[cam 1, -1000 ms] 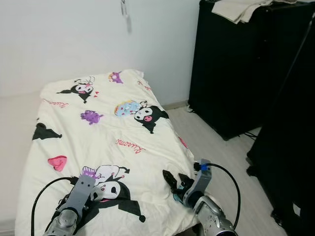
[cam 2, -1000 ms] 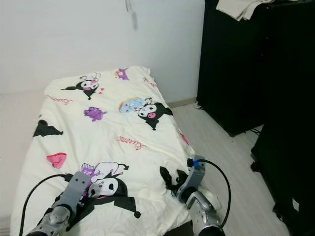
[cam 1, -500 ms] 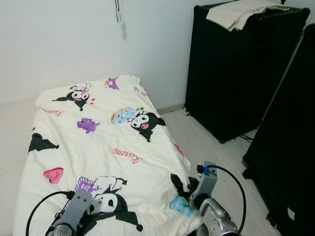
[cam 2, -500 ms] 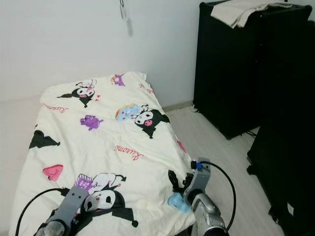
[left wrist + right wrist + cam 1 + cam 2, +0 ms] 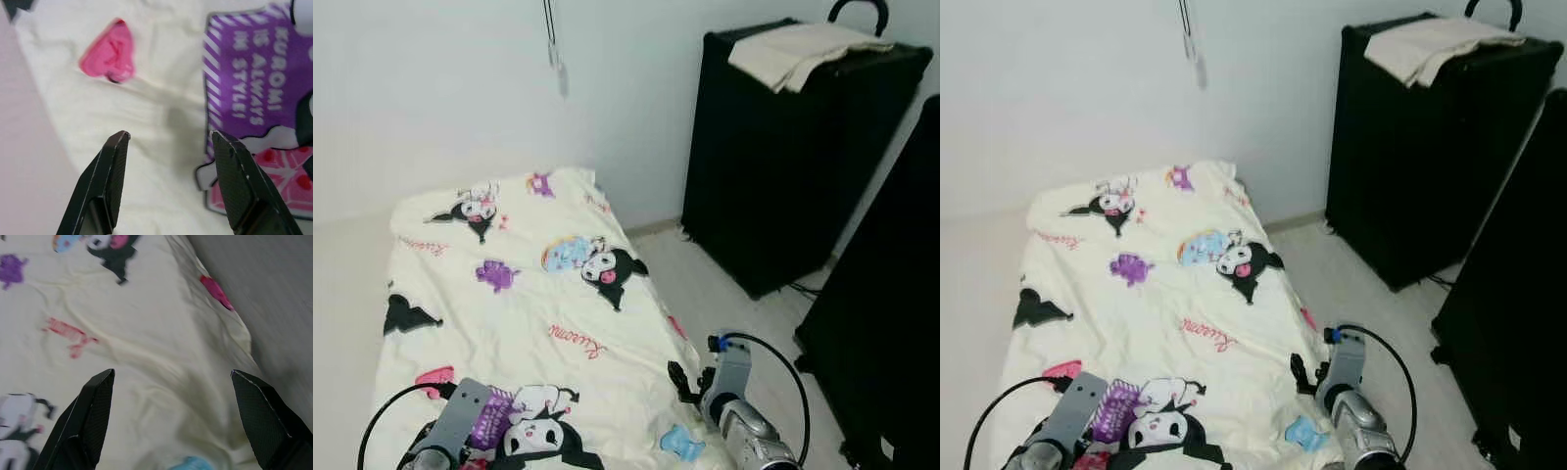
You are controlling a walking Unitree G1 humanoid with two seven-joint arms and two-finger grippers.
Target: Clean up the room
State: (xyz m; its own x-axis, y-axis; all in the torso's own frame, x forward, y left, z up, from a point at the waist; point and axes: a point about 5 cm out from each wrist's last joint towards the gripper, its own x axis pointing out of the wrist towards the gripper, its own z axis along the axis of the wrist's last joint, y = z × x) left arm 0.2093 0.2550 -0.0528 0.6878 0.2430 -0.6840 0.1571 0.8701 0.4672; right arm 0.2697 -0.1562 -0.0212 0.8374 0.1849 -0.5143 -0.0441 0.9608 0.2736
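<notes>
the printed cover (image 5: 529, 304) is lying spread over the bed while both hands, left hand (image 5: 168, 142) and right hand (image 5: 171, 382), are being held wide open, empty.

Bright even daylight, wrist views blurred

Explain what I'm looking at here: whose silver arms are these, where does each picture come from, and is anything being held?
They belong to a walking humanoid robot. Two pictures come from a stereo camera on its head, looking down at a bed covered by a cream cartoon-print duvet. A black cabinet with a folded cloth on top stands against the wall. The other two pictures come from wrist cameras looking along each arm's two black fingers. The left end effector hovers open above a pink heart print; the right end effector hovers open near the duvet's edge by the floor. Neither holds anything.
</notes>
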